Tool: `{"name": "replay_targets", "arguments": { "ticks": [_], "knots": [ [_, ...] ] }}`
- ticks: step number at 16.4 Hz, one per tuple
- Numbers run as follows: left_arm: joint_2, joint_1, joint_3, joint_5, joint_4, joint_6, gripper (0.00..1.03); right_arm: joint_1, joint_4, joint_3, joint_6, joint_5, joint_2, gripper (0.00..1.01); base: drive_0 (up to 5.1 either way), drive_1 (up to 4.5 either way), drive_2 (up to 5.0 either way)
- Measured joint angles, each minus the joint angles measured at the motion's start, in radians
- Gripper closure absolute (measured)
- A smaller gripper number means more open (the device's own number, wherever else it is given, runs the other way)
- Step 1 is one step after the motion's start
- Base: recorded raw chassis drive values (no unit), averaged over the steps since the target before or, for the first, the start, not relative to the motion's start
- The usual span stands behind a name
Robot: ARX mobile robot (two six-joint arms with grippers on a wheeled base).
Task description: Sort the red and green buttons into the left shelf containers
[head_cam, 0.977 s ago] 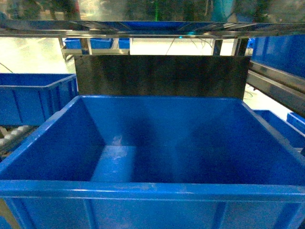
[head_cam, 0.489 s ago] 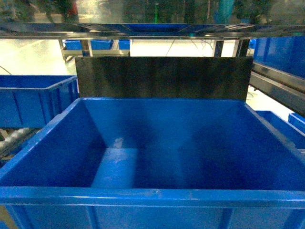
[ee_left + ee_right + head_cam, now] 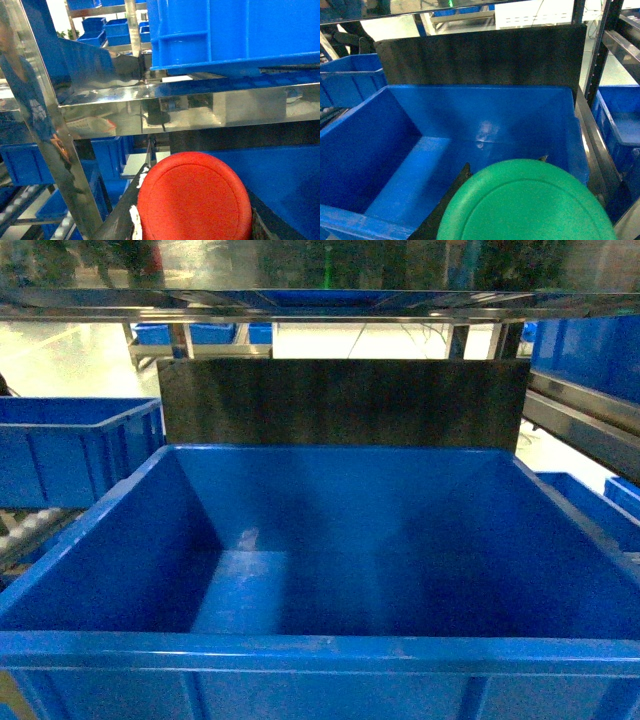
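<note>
Right wrist view, nearest thing: a green cap (image 3: 527, 202), round and flat, fills the bottom of the frame, sitting between the dark fingers (image 3: 445, 205) of the right gripper (image 3: 530, 200); the jaws look closed against its sides, though most of their length is out of view. Below and beyond it lies a deep blue bin (image 3: 395, 150), floor bare where it shows, with a pale glare spot on the back wall. A black panel (image 3: 480, 55) stands upright behind the bin's far rim. Left wrist view: a red cap (image 3: 194, 197) sits just as close to the lens, held in the left gripper (image 3: 195, 200), one dark finger (image 3: 120, 215) visible at its left edge, jaws apparently shut on it. Behind it runs a shiny steel shelf beam (image 3: 175, 107), and on top of that shelf rests another blue bin (image 3: 235, 32). Head view: no gripper shows; the big bin (image 3: 320, 645) takes up the foreground, the black panel (image 3: 340, 400) behind it, a second bin (image 3: 70, 445) off to the left.
</note>
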Motion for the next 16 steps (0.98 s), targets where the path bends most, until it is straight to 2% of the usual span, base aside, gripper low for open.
{"name": "replay_targets", "arguments": {
  "ticks": [3, 6, 7, 10, 13, 16],
  "knots": [
    [0.000, 0.000, 0.000, 0.000, 0.000, 0.000, 0.73, 0.000, 0.000, 0.000, 0.000, 0.000, 0.000, 0.74, 0.0, 0.00, 0.0],
    [0.000, 0.000, 0.000, 0.000, 0.000, 0.000, 0.73, 0.065, 0.108, 0.022, 0.009, 0.050, 0.096, 0.74, 0.0, 0.00, 0.0],
    [0.000, 0.000, 0.000, 0.000, 0.000, 0.000, 0.73, 0.093, 0.139, 0.038, 0.019, 0.052, 0.149, 0.74, 0.0, 0.00, 0.0],
    [0.000, 0.000, 0.000, -0.001, 0.000, 0.000, 0.73, 0.134, 0.223, 0.069, 0.018, 0.064, 0.284, 0.74, 0.0, 0.00, 0.0],
    [0.000, 0.000, 0.000, 0.000, 0.000, 0.000, 0.73, 0.125, 0.273, 0.088, 0.016, 0.072, 0.381, 0.74, 0.0, 0.00, 0.0],
    [0.000, 0.000, 0.000, 0.000, 0.000, 0.000, 0.73, 0.084, 0.307, 0.106, 0.010, 0.058, 0.481, 0.74, 0.0, 0.00, 0.0]
  ]
}}
